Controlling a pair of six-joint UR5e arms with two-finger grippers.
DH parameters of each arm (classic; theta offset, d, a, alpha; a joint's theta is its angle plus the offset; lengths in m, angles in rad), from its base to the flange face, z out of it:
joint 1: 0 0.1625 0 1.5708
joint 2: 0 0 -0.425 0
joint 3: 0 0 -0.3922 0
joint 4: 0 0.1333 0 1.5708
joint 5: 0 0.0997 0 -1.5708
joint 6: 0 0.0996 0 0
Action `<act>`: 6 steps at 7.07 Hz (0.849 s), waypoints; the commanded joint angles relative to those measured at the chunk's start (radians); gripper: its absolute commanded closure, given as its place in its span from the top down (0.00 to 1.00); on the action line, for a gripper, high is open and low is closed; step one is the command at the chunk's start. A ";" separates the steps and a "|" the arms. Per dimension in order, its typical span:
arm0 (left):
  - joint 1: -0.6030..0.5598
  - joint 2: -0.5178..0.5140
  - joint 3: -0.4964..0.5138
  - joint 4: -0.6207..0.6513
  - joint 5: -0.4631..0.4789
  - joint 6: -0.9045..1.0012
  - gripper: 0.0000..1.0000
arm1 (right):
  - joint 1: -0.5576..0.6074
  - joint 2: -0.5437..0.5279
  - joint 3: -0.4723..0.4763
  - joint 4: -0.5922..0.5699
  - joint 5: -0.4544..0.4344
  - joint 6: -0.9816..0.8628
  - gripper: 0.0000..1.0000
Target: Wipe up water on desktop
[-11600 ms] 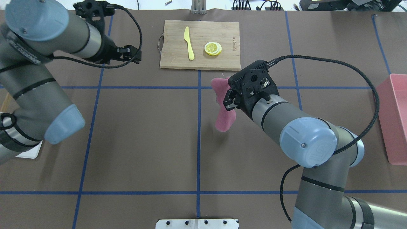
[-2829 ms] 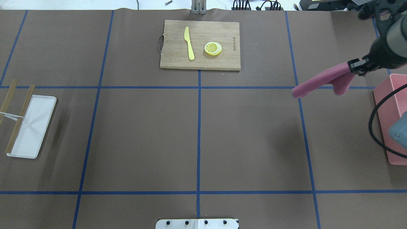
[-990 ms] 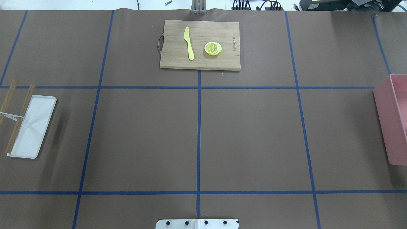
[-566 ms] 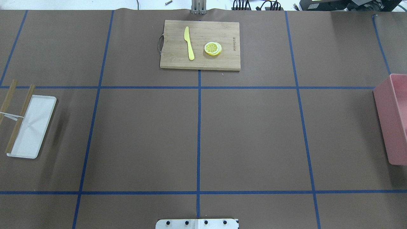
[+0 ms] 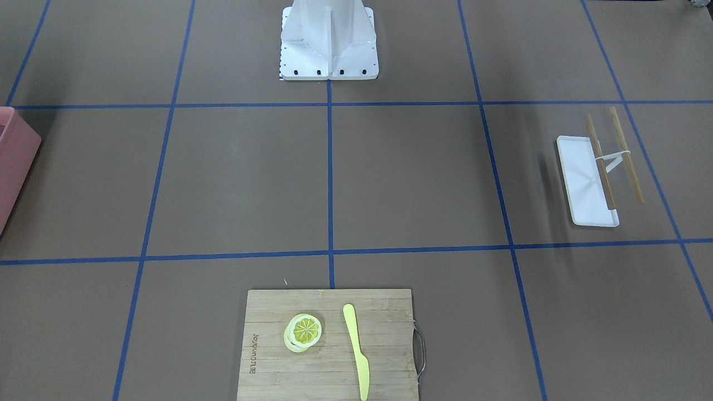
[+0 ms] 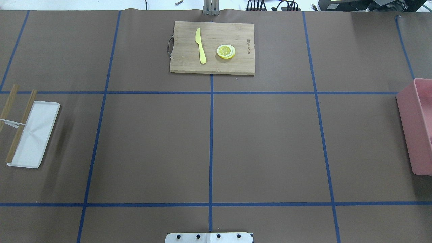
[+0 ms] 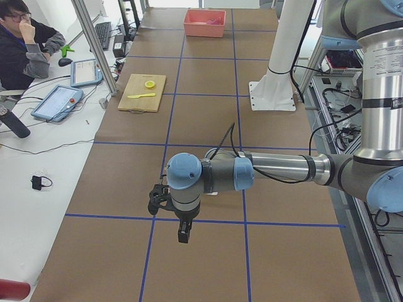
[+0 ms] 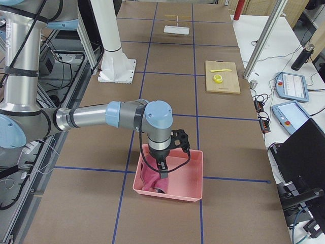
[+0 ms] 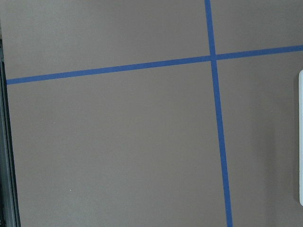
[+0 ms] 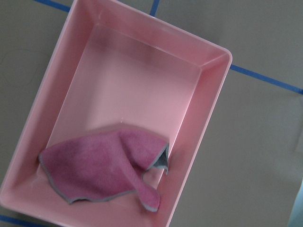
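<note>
The brown desktop with blue tape lines shows no water that I can see. A pink cloth lies crumpled in the pink bin at the table's right end. In the exterior right view my right gripper hangs over the bin, high above the cloth; I cannot tell whether it is open or shut. My left gripper points down over bare desktop at the left end; I cannot tell its state. Both arms are outside the overhead view.
A bamboo cutting board with a yellow knife and lemon slices lies at the far middle. A white tray with wooden sticks sits at the left. The robot base stands at the near edge.
Earlier my right gripper held the pink cloth on the middle of the desktop, then carried it right toward the bin. Over the last second the overhead view is unchanged.
</note>
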 commanded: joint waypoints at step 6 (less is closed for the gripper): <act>0.000 0.005 0.000 0.030 -0.032 -0.003 0.99 | -0.175 -0.012 -0.122 0.337 0.064 0.441 1.00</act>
